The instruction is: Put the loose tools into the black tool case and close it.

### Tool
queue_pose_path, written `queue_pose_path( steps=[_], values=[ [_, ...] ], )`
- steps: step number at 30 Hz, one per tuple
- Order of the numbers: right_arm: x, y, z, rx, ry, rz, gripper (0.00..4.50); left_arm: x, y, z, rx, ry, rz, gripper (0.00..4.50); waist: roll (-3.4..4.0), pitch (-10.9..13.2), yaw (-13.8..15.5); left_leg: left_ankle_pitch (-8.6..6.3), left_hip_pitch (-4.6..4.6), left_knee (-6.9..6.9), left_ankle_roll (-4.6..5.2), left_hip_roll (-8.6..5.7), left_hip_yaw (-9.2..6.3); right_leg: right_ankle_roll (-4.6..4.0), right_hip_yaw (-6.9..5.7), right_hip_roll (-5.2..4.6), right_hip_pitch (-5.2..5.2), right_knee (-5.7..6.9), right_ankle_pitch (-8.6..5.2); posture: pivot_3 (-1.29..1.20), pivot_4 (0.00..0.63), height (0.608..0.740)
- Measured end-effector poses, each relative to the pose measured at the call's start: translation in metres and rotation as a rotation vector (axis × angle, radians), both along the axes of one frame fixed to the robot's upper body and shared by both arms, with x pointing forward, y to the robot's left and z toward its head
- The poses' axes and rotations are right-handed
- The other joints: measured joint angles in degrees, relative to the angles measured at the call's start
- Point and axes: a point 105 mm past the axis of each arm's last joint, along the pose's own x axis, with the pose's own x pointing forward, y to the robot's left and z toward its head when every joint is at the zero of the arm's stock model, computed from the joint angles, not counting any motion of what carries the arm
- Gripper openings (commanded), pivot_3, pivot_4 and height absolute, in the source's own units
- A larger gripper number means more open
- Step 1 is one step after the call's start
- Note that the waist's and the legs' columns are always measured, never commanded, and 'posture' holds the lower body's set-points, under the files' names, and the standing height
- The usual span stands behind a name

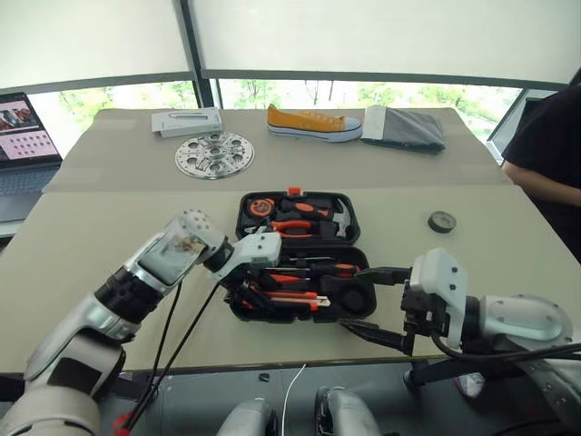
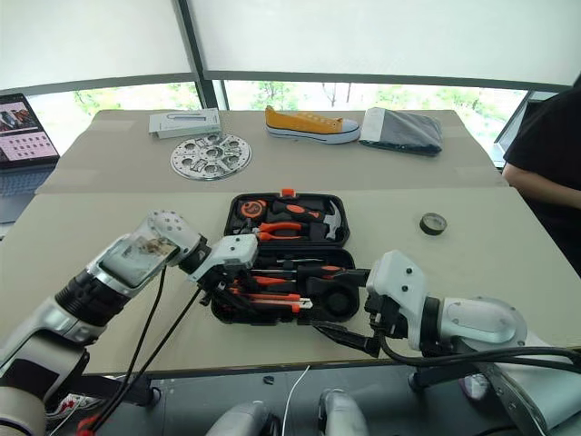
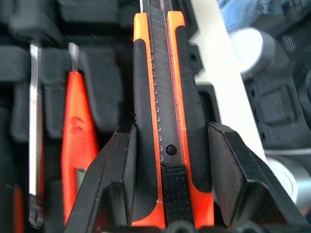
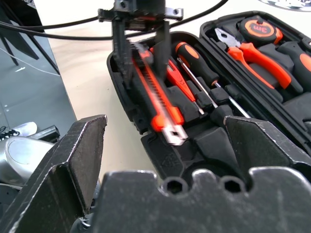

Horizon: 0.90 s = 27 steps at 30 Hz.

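No brand name or label can be read on any of the tools except "3m" on the tape measure; the laptop screen (image 1: 20, 132) at the left edge of the head view shows a grid of small pictures, too small to read.

The surface is a pale beige counter (image 1: 91, 236) with a seam across it, set before wide windows with white blinds drawn most of the way down and green foliage showing below them. A person in a dark top (image 1: 549, 154) sits at the right edge.

The black plastic clamshell tool case (image 1: 295, 259) lies open at the centre of the head view, its lid half holding orange-handled pliers, a hammer and a tape measure. In the lower half lie two long orange-and-black-handled screwdrivers (image 4: 194, 63) and a small orange tester screwdriver (image 3: 77, 145).

The left gripper (image 3: 170, 155) has its jaws clamped on the sides of the orange-and-black utility knife (image 3: 163, 97), held over the near-left part of the case. The right gripper (image 1: 386, 304), at the case's lower right, has its jaws spread wide and empty.

A small dark tape roll (image 1: 442, 222) lies on the counter to the right of the case, well apart from it. In the upper part of the view sit a round perforated metal disc (image 1: 214, 154), a white flat box (image 1: 186, 121), a yellow canvas shoe (image 1: 313, 124) and a folded grey cloth (image 1: 404, 127).
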Motion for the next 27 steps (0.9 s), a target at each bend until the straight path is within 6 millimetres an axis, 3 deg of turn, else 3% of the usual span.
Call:
queue_pose_path(
  steps=[8,10,14,16,19,22,27],
  values=[
    [-0.001,0.001,0.001,0.008,-0.005,-0.019,4.50,0.003,-0.007,-0.003,0.006,0.017,0.028,1.65,0.03,-0.03,0.59,-0.04,0.01,0.15,0.06,-0.03,0.00,0.15,0.04,-0.01,0.08,0.00,0.05,0.00,0.150,0.740],
    [-0.001,0.001,0.002,0.012,-0.006,-0.019,4.50,0.001,-0.006,-0.003,0.012,0.029,0.019,2.66,0.04,-0.03,0.61,-0.04,0.01,0.15,0.06,-0.03,0.00,0.14,0.04,-0.01,0.07,0.00,0.05,0.00,0.150,0.740],
    [-0.001,0.001,0.003,0.010,-0.007,-0.018,4.50,-0.004,-0.003,-0.009,0.023,0.081,0.016,4.01,0.04,-0.03,0.66,-0.04,-0.01,0.16,0.06,-0.03,0.01,0.14,0.04,-0.01,0.06,0.00,0.06,0.00,0.150,0.740],
    [0.000,0.001,0.005,0.011,-0.017,-0.016,4.50,-0.006,-0.005,-0.008,0.011,0.098,0.015,4.45,0.04,-0.03,0.95,-0.04,-0.03,0.20,0.06,-0.03,0.00,0.15,0.03,-0.03,0.08,-0.01,0.06,0.00,0.150,0.740],
    [0.001,0.001,0.006,0.011,-0.020,-0.014,4.50,-0.005,-0.005,-0.003,-0.016,0.099,0.027,4.45,0.04,-0.03,1.08,-0.04,-0.08,0.23,0.07,-0.03,0.00,0.17,0.03,-0.04,0.07,-0.02,0.07,0.00,0.150,0.740],
    [0.001,0.001,0.005,0.010,-0.018,-0.015,4.50,0.003,-0.003,0.012,-0.073,0.055,0.055,3.77,0.04,-0.03,0.94,-0.04,-0.09,0.22,0.06,-0.03,-0.01,0.17,0.03,-0.03,0.04,-0.01,0.07,0.00,0.150,0.740],
    [0.003,0.000,0.002,0.008,-0.001,-0.017,4.50,0.010,0.001,0.020,-0.109,0.002,0.052,1.79,0.04,-0.03,0.70,-0.04,-0.09,0.21,0.06,-0.04,0.00,0.15,0.02,-0.01,0.01,-0.02,0.08,0.00,0.150,0.740]
  ],
)
